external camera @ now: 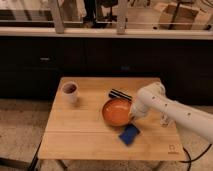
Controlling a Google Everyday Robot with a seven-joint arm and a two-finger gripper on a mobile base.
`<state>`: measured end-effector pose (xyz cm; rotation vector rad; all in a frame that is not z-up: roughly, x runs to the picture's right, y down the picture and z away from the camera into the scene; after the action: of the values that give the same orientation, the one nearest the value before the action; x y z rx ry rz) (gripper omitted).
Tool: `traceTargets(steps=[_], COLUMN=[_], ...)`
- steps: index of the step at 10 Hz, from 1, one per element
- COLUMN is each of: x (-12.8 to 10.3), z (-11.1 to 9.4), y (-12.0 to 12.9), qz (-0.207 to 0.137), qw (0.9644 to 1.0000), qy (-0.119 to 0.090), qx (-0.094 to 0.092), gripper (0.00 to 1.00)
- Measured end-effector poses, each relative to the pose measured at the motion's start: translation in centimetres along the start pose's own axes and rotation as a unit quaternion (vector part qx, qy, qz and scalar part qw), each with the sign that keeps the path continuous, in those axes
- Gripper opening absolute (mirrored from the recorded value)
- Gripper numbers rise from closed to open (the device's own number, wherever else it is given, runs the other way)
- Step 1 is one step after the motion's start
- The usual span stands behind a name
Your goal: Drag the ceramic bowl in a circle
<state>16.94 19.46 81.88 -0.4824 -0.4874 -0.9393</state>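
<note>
The ceramic bowl (115,111) is wide, shallow and glossy orange-red. It sits on the wooden table (80,131), a little right of the middle. My white arm reaches in from the right. My gripper (133,114) is down at the bowl's right rim. The wrist hides the contact between the gripper and the bowl.
A small white cup (70,92) with a dark inside stands at the table's back left. A black, rod-like object (120,95) lies just behind the bowl. A blue flat object (129,134) lies just in front of it. A dark cabinet wall runs behind the table.
</note>
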Motion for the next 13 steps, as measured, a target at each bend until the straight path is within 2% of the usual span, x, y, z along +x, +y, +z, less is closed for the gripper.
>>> traceTargets(steps=[2, 4, 6, 9, 10, 13], x=[-2.6, -5.8, -8.2, -10.2, -10.7, -9.6], z=[0.0, 0.3, 1.1, 1.8, 2.0, 2.7], y=[0.7, 1.6, 1.0, -2.9, -5.2, -9.9], qz=[-0.009, -0.028, -0.053, -0.102, -0.127, -0.168], qw=[0.9999, 0.9991, 0.9975, 0.9938, 0.991, 0.9853], qy=[-0.007, -0.017, -0.027, -0.024, -0.023, -0.019], qx=[-0.009, -0.028, -0.04, -0.039, -0.034, -0.023], gripper=[0.0, 0.0, 0.0, 0.0, 0.0, 0.0])
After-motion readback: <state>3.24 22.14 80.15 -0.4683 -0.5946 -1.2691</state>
